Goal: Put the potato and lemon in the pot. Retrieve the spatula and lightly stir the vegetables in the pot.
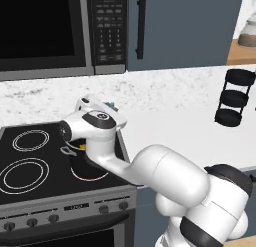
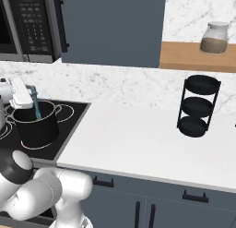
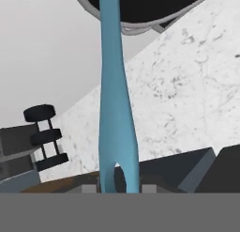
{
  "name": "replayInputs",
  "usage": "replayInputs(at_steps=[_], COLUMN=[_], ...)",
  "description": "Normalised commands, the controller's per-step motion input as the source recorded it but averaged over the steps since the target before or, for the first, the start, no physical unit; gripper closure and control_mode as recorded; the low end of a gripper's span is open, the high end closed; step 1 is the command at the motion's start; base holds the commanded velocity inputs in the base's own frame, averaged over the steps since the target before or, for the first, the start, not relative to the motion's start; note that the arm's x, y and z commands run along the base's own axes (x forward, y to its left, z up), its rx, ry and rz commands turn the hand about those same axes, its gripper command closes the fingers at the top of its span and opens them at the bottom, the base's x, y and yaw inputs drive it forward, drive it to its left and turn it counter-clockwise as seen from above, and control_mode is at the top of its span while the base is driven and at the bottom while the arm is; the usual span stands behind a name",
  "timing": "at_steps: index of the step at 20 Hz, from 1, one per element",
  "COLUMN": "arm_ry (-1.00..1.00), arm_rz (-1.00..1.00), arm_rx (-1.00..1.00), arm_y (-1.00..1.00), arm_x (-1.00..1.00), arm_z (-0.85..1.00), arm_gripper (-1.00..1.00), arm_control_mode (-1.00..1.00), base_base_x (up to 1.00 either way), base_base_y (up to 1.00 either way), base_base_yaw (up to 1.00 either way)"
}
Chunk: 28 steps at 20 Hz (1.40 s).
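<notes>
One yellow vegetable (image 1: 82, 146) peeks from pot (image 2: 36, 125); spatula (image 2: 36, 107) dips inside.

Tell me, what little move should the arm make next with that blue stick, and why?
Probably a gentle sideways sweep. The gripper holds the spatula upright, its lower end already down inside the pot on the stove, so stirring seems all that is left.

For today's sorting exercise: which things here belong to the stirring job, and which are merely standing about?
Job:
- pot on the stove
- spatula, held by the end effector, reaching into the pot
- yellow piece in the pot

Standing about:
- black tiered rack
- jar
- microwave
</notes>
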Motion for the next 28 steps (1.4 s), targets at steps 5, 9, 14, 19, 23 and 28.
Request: replayInputs(at_steps=[5,9,14,19,23,28], arm_ry=[-0.02,0.0,-0.01,-0.07,-0.09,-0.04], arm_rz=[0.0,0.0,0.0,0.0,0.0,0.0], arm_rx=[-0.04,-0.06,-0.05,0.0,0.01,0.07], arm_y=[0.14,0.13,0.08,0.09,0.16,0.17], arm_x=[0.03,0.02,0.01,0.07,0.06,0.08], arm_z=[-0.34,-0.4,-0.35,-0.23,-0.01,0.22], arm_gripper=[1.0,1.0,1.0,1.0,1.0,1.0], arm_control_mode=[-1.0,-1.0,-1.0,-1.0,-1.0,-1.0], base_base_x=[0.0,0.0,0.0,0.0,0.0,0.0], base_base_y=[0.0,0.0,0.0,0.0,0.0,0.0], base_base_yaw=[0.0,0.0,0.0,0.0,0.0,0.0])
